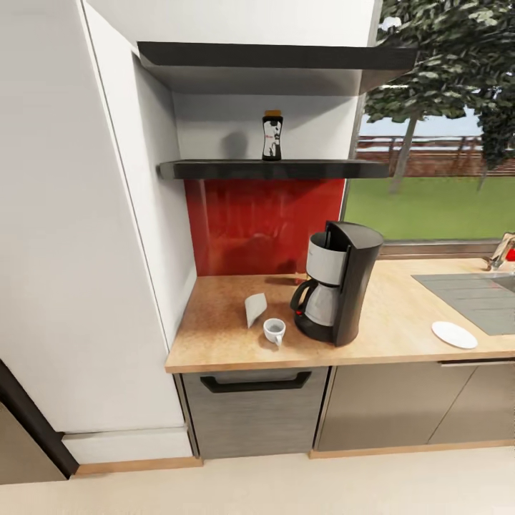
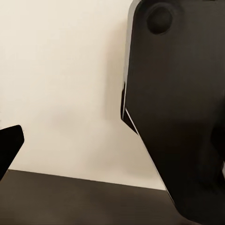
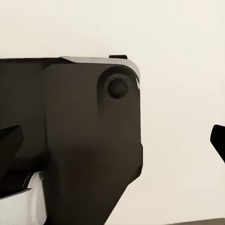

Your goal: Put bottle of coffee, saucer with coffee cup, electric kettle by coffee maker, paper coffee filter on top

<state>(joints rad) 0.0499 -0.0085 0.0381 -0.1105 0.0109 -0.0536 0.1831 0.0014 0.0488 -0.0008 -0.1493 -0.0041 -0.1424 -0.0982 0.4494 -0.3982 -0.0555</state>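
Both tool cameras face a pale floor and dark robot housing; in each you catch dark finger tips at the frame edges, the left tool and the right tool, but you cannot tell from that whether either tool is spread or pressed together. Neither seems to carry anything.

From the head view, you are facing the station and little is done. The coffee maker stands on the desk at centre frame, which is where it should stay. The bottle of coffee is still upright on the kitchen shelf in the upper middle, directly above the red backsplash. The paper coffee filter sits on the desk just left of the coffee maker, not on top of it. The coffee cup stands on the bare desk beside the filter, while the saucer lies well apart at the right, near the sink.

So you have the bottle, filter, saucer, cup and kettle still to place.
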